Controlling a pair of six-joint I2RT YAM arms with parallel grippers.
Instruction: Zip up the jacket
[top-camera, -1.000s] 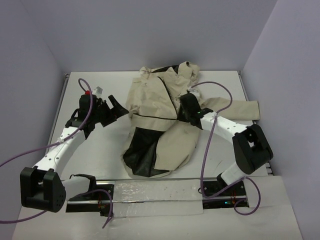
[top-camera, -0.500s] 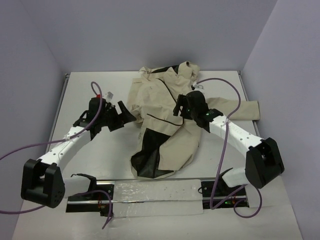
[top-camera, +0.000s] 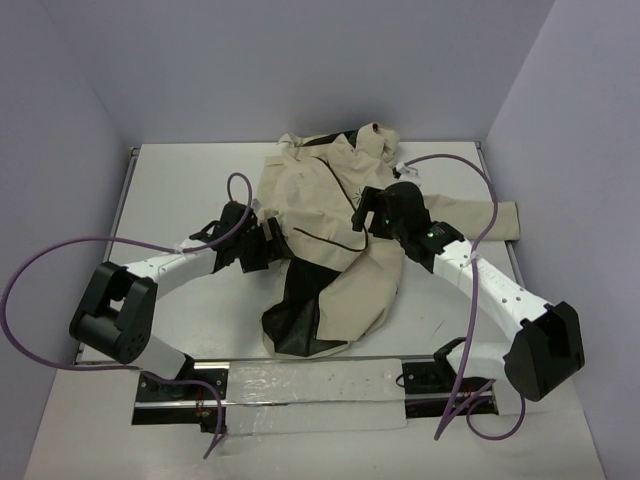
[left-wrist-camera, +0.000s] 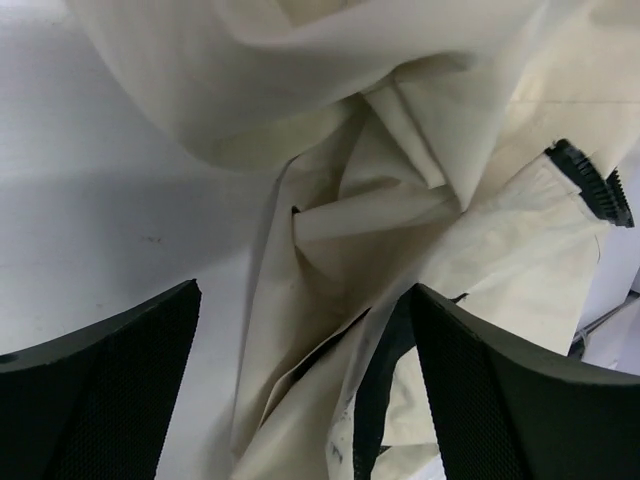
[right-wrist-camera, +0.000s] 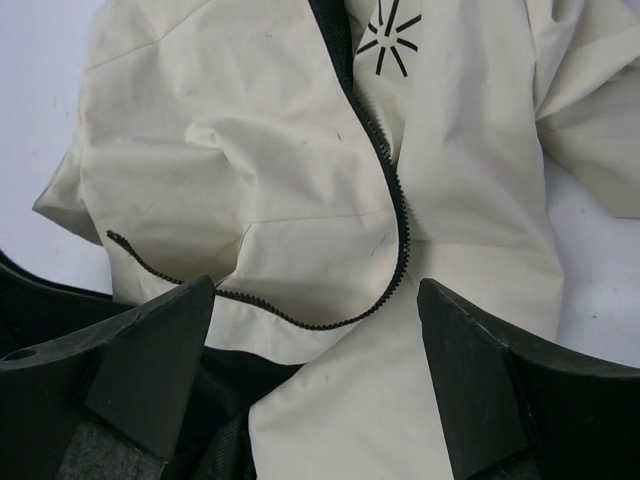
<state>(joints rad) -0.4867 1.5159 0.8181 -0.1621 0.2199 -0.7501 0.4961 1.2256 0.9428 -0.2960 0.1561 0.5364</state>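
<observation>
The large cream long-sleeved fabric jacket lies crumpled by the middle of the far edge of the white tabletop. Its hem points toward the near edge and one sleeve stretches toward the right edge. The front is unzipped. The dark zipper teeth curve loose across the chest below a small black star-shaped logo, and the black inner lining shows at the hem.

We see the left pincer spread wide at the jacket's left side, its fingers either side of bunched cloth and gripping nothing. A second ago it hung right beside the jacket, nearer the tabletop's left edge.

The right pincer is also spread wide and holds nothing, poised over the chest, with the zipper teeth lying below it. A second ago its fingers stood much closer together.

The exposed patch of lining is narrower than it was a second ago.
</observation>
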